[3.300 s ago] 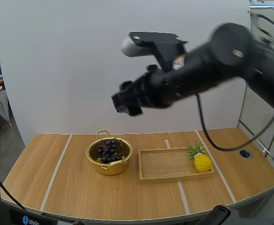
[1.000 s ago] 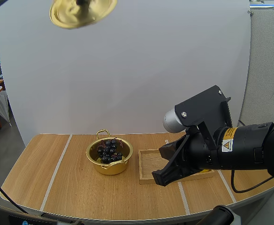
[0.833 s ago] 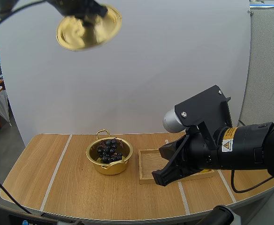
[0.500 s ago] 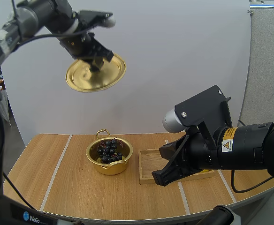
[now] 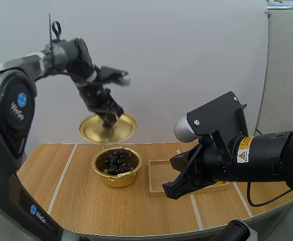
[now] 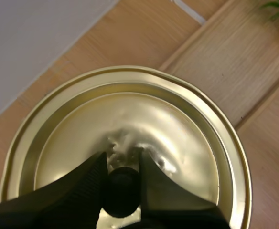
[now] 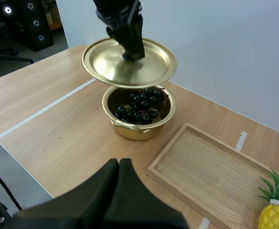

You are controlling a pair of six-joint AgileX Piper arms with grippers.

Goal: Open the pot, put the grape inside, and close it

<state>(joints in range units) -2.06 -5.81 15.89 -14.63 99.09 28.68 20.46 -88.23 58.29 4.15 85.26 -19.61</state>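
A gold pot (image 5: 117,173) (image 7: 138,128) stands on the table with a bunch of dark grapes (image 5: 117,160) (image 7: 140,106) inside it. Just above the pot hangs its gold lid (image 5: 108,128) (image 6: 130,138) (image 7: 130,62), slightly tilted. My left gripper (image 5: 109,118) (image 6: 122,183) is shut on the lid's black knob (image 6: 122,187). My right gripper (image 5: 170,190) (image 7: 118,168) is shut on nothing, its fingers together as one dark wedge, well above the table to the right of the pot.
A wooden tray (image 5: 159,176) (image 7: 211,171) lies right of the pot. A small pineapple (image 7: 275,212) stands at the tray's far end. My right arm covers much of the tray in the high view.
My left arm has brought the lid down from high at the upper left to just above the pot. The right arm has moved down and sideways, and its gripper has shut.
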